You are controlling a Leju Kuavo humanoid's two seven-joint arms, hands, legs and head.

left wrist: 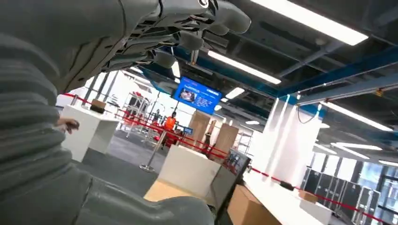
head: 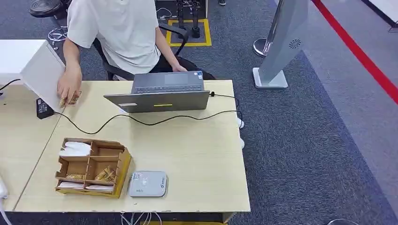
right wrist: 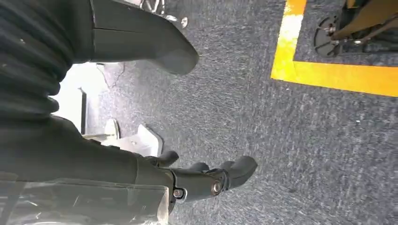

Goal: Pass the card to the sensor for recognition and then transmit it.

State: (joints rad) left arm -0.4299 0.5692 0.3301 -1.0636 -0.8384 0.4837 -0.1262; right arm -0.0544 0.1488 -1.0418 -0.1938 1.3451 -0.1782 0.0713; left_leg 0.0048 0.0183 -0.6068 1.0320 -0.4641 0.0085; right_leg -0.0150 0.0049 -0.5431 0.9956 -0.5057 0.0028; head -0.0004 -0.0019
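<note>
The cards [head: 85, 186] lie flat in the front compartments of the cardboard organizer [head: 123, 165], which stands near the front left corner of the desk [head: 197, 159]; just beside it, toward the front edge, sits the sensor [head: 147, 183], a flat grey box with rounded corners. A card looks thin, light and rather stiff, with a smooth face that may slip, so I judge it is best pinched by one free edge and lifted out of its slot, not pressed from above. The organizer is of brown corrugated card, light, and may slide if it is pushed. The desk top is pale, smooth wood laminate. The left hand [left wrist: 141, 37] is raised with its fingers apart and nothing in it. The right hand [right wrist: 206, 180] hangs over grey carpet, its dark fingers loosely extended, holding nothing. A person's hand [head: 69, 86] rests on something small at the back left of the desk.
</note>
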